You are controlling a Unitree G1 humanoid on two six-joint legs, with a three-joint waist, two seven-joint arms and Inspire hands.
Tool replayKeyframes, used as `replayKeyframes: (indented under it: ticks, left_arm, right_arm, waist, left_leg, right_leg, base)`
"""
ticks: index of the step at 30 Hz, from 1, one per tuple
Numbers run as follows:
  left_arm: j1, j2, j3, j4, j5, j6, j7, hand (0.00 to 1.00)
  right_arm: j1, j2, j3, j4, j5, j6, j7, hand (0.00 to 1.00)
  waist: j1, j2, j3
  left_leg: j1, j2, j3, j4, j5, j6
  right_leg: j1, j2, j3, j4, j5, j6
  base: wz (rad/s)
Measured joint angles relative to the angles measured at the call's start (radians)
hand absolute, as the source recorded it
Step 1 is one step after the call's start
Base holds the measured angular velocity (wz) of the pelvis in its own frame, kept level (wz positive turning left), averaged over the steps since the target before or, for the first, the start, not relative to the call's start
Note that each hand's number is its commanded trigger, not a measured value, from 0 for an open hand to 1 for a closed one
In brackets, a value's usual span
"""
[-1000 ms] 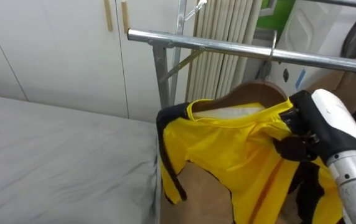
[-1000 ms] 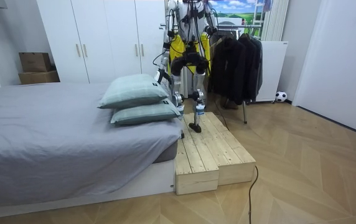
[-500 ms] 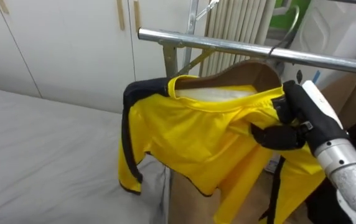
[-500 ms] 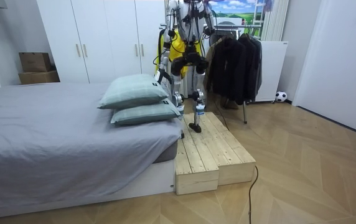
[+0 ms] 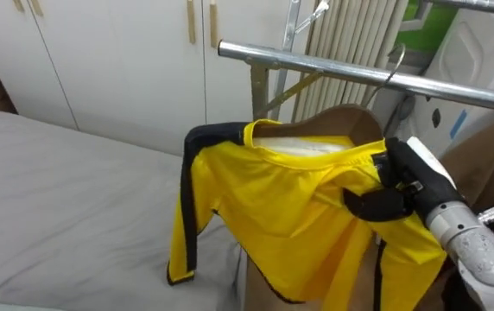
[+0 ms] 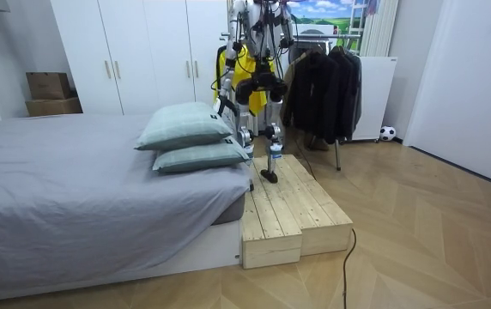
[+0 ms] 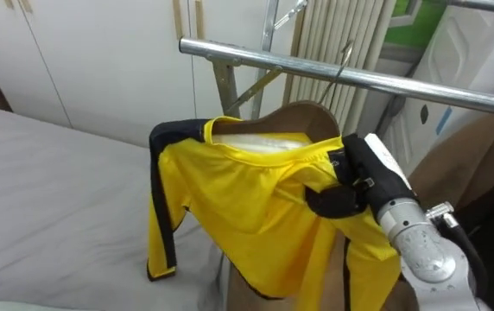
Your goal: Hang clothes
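White wardrobe doors (image 5: pixel 117 60) and a pleated cream curtain (image 5: pixel 342 30) stand at the back. In front of them the yellow shirt (image 5: pixel 290 207) with black trim, thin and shiny, is draped on a curved brown wooden hanger (image 5: pixel 351 125), just under the horizontal silver metal rail (image 5: pixel 333 67).

I judge the shirt light and limp, and its slick cloth could slide off the hanger's shoulders if it were tipped. The stiff hanger is the part to take hold of, at a shoulder end or at the neck below the hook, rather than loose cloth alone.

The long axis, shoulder to shoulder, lies roughly along the rail. The collar opens upward and the hem hangs down, and one black-edged sleeve (image 5: pixel 186 233) dangles on the left above the bed's edge. The thin wire hook (image 5: pixel 392 62) reaches up to the rail, but I cannot tell whether it sits over it.

The robot's right hand (image 5: pixel 402 186) comes in from the lower right. Its dark fingers are closed on the shirt's right shoulder, pinching the cloth over the hanger's end.

Left of the shirt lies the bed with a grey sheet (image 5: pixel 57 199). The room view shows the robot standing on a pale wooden platform (image 6: pixel 288 206) beside the bed, at the rack where dark garments (image 6: pixel 323 81) hang.
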Motion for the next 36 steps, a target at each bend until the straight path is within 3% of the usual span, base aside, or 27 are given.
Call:
replayKeyframes:
  ticks: [9, 20, 28, 32, 36]
  left_arm:
    - [0.012, 0.009, 0.002, -0.045, 0.014, 0.005, -0.027, 0.00]
    - [0.013, 0.013, 0.002, -0.053, 0.052, 0.009, -0.032, 0.00]
    - [0.014, 0.011, -0.001, -0.062, 0.051, 0.023, -0.031, 0.00]
    - [0.013, 0.008, -0.001, -0.051, 0.051, 0.029, -0.033, 0.00]
    - [0.014, 0.008, -0.001, -0.051, 0.051, 0.029, -0.043, 0.00]
  right_arm:
    - [-0.027, -0.011, 0.031, 0.135, 0.121, -0.001, -0.001, 1.00]
    - [-0.072, -0.020, 0.036, 0.355, 0.195, -0.007, -0.002, 1.00]
    - [-0.094, -0.028, 0.037, 0.472, 0.198, -0.077, -0.010, 1.00]
    - [-0.091, -0.025, 0.037, 0.502, 0.197, -0.101, -0.009, 1.00]
    - [-0.091, -0.024, 0.036, 0.539, 0.192, -0.126, -0.014, 1.00]
  waist:
    - [0.028, -0.004, -0.0003]
    - [0.027, -0.010, 0.0004]
    - [0.027, 0.004, 0.0051]
    - [0.027, 0.015, 0.0035]
    - [0.027, 0.021, -0.0035]
  left_leg:
    - [0.021, -0.003, -0.025, 0.000, 0.000, 0.000]
    - [0.029, -0.006, -0.050, 0.000, 0.000, 0.000]
    - [0.048, -0.007, -0.067, -0.003, 0.000, 0.000]
    - [0.061, -0.007, -0.067, -0.003, 0.000, 0.000]
    - [0.065, -0.009, -0.071, -0.006, 0.000, 0.000]
  right_leg:
    - [0.032, -0.006, -0.025, -0.005, -0.007, -0.002]
    - [0.057, -0.013, -0.053, -0.018, -0.014, -0.003]
    - [0.092, -0.014, -0.069, -0.041, -0.015, -0.004]
    - [0.106, -0.015, -0.070, -0.041, -0.016, -0.005]
    - [0.110, -0.017, -0.070, -0.040, -0.019, -0.003]
  base:
    - [0.09]
    - [0.08]
    - [0.07]
    - [0.00]
    - [0.03]
